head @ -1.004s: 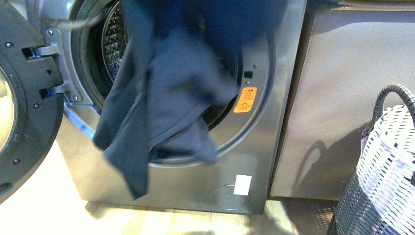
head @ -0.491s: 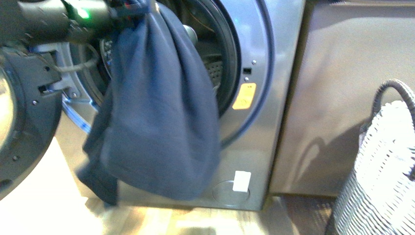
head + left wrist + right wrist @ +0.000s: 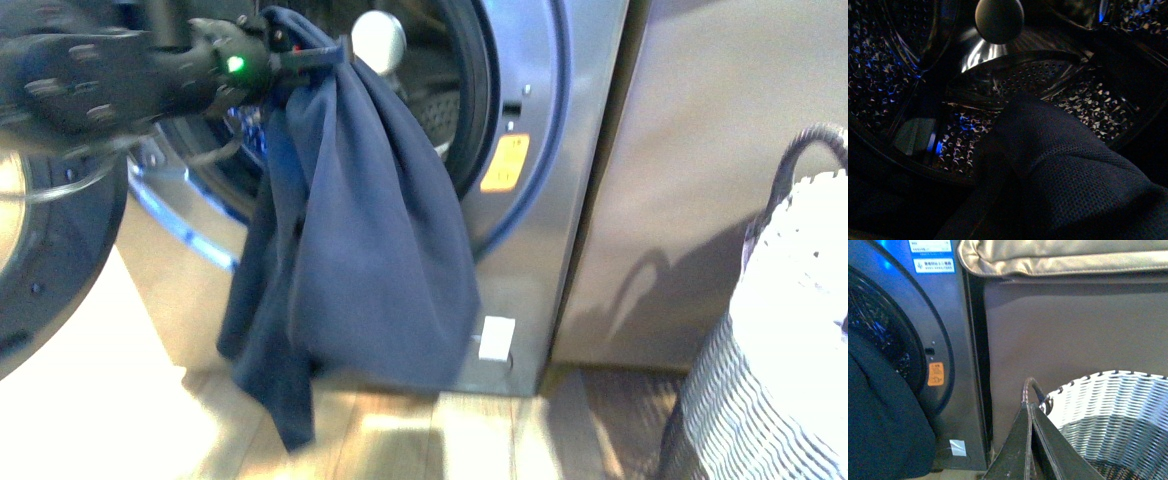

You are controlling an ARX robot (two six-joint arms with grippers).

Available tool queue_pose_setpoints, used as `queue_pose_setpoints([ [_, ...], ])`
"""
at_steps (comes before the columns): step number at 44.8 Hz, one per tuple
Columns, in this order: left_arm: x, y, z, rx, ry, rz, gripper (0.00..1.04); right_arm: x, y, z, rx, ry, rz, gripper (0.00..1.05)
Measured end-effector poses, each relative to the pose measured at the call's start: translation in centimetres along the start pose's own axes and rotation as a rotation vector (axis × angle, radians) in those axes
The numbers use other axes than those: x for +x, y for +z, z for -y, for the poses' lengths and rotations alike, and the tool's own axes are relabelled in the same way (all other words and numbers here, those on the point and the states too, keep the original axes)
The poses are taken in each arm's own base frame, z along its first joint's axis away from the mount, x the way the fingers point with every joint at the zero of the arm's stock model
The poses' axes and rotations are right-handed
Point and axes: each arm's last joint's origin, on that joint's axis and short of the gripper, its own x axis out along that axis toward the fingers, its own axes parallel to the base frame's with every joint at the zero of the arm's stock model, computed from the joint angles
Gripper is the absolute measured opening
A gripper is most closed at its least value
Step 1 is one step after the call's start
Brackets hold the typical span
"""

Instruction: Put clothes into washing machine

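Note:
My left gripper (image 3: 335, 52) is shut on the top of the navy-blue clothes (image 3: 365, 250), at the mouth of the silver-grey washing machine (image 3: 545, 200). The garment hangs down in front of the porthole to just above the floor. In the left wrist view the clothes (image 3: 1068, 175) fill the foreground and the perforated steel drum (image 3: 1013, 85) lies behind; the fingers are hidden by fabric. My right gripper (image 3: 1029, 407) is shut and empty above the woven basket (image 3: 1108, 410). The orange warning sticker (image 3: 505, 163) shows beside the porthole. The dark round door (image 3: 55, 250) stands open at the left.
A plain grey-brown cabinet (image 3: 700, 180) stands right of the machine, with a beige cushion (image 3: 1063, 257) on top. The white-and-grey woven basket (image 3: 780, 350) sits at the front right. The floor (image 3: 440, 440) below is light wood.
My left arm has moved right and closer to the porthole with the clothes. The garment swung from spread across the opening to hanging straight down in a bundle.

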Motion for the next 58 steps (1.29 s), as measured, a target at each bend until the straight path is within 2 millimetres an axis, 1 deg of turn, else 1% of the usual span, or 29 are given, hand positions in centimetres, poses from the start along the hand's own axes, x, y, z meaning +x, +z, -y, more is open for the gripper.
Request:
queue_pose_setpoints([
  [2, 0.9, -0.2, -0.2, -0.007, 0.022, -0.003, 0.07, -0.5, -0.8, 0.2, 0.0, -0.002, -0.003, 0.02],
  [8, 3.2, -0.4, -0.7, -0.027, 0.067, 0.001, 0.07, -1.4, -2.0, 0.9, 0.0, 0.022, 0.003, 0.02],
  [11, 4.8, -0.2, -1.1, -0.03, 0.094, 0.007, 0.07, -1.9, -2.8, 1.4, 0.001, 0.001, 0.002, 0.02],
  [16, 6.5, 0.2, -1.3, -0.027, 0.13, 0.015, 0.07, -2.6, -3.9, 1.5, 0.001, -0.005, 0.002, 0.02],
  [26, 9.2, 0.3, -1.3, -0.005, 0.213, 0.04, 0.07, -3.6, -5.1, 1.5, 0.001, -0.002, 0.005, 0.02],
  [41, 13.2, -0.6, -0.8, 0.019, 0.371, 0.065, 0.07, -4.7, -6.2, 1.5, 0.001, -0.002, 0.007, 0.02],
  [43, 13.6, -0.6, -0.7, 0.022, 0.378, 0.06, 0.07, -4.8, -6.3, 1.5, 0.001, -0.002, 0.006, 0.02],
  [45, 14.0, -1.1, -0.6, 0.025, 0.383, 0.05, 0.07, -5.0, -6.5, 1.5, 0.001, -0.002, 0.006, 0.02],
  [49, 14.3, -1.4, -0.6, 0.025, 0.395, 0.045, 0.07, -5.3, -6.7, 1.5, 0.001, -0.002, 0.006, 0.02],
  [53, 14.3, -1.1, -0.5, 0.02, 0.411, 0.051, 0.07, -5.5, -7.4, 1.5, 0.001, -0.002, 0.013, 0.02],
  [58, 14.2, -0.5, -0.3, 0.012, 0.418, 0.073, 0.07, -5.6, -7.4, 1.5, 0.001, -0.002, 0.016, 0.02],
])
